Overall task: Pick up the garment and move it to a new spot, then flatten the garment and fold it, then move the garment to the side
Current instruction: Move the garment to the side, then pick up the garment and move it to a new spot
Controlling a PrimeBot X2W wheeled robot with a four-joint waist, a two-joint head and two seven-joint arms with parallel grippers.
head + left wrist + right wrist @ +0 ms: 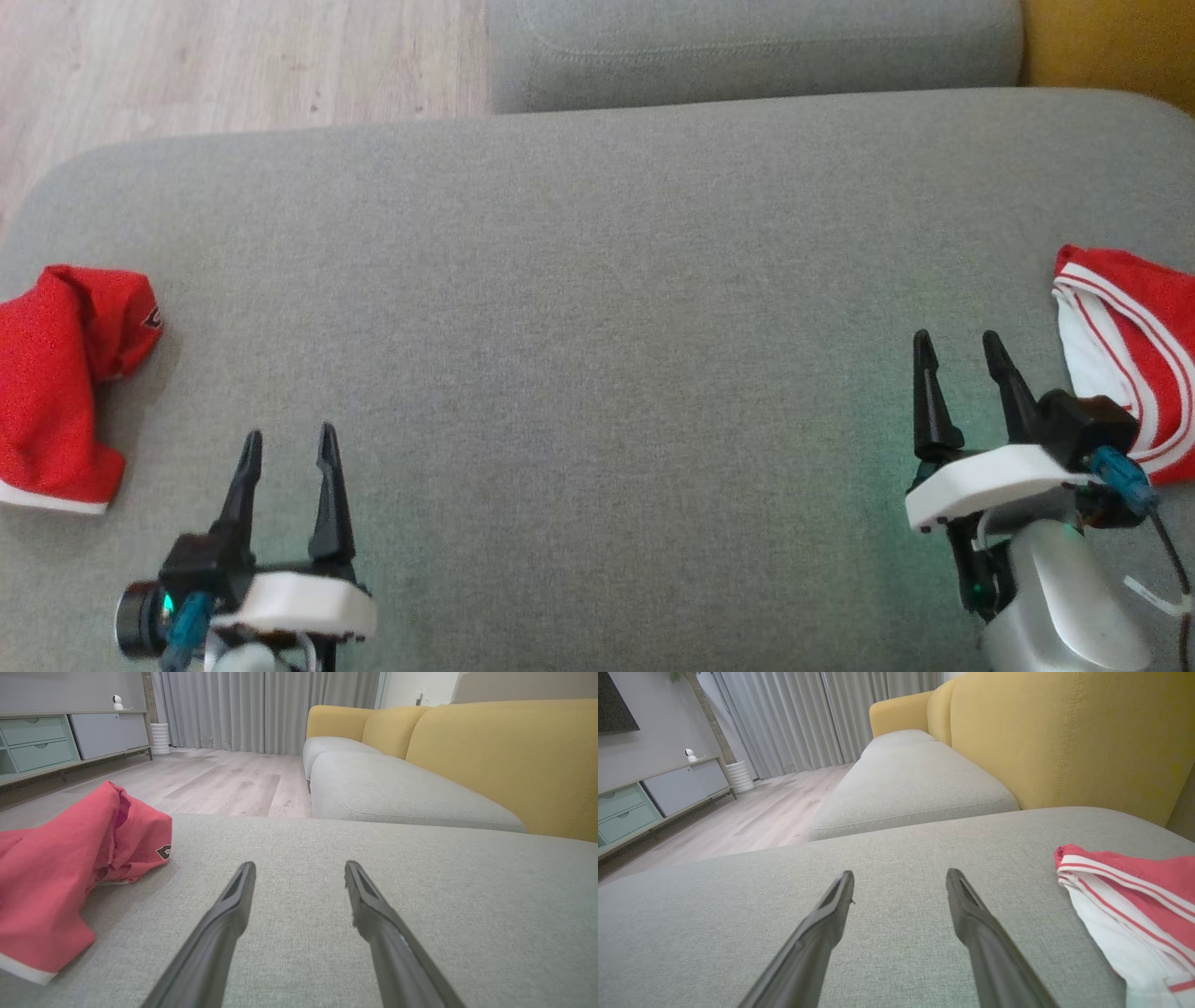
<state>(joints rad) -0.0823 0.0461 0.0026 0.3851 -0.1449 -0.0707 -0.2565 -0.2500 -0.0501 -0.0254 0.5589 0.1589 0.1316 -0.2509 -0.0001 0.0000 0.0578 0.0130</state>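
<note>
1. Far left of the grey seat cushion (597, 280): a crumpled red cloth piece (61, 383) with a white hem and a small dark logo. Separate item, it seems.
2. Left gripper (289, 431): fingers spread, nothing between them, well above the cushion and near the red piece, not touching.
3. Middle of cushion: bare grey weave, broad and flat. Soft underfoot likely, so pressing down will sink a little.
4. Right gripper (957, 336): fingers spread, empty, just beside the garment.
5. The garment (1134, 355): far right edge of the cushion, folded, red with white panel and thin red-and-white stripe trim, partly cut off by the frame.
6. Handling, my guess: light, limp, mesh may snag on fingertips. Best pinch at the striped edge, where layers double up and hold firm.
7. Room: pale wood floor (233, 65), yellow backrest (1064, 742), grey curtains (271, 709), low sideboard (42, 742).
</note>
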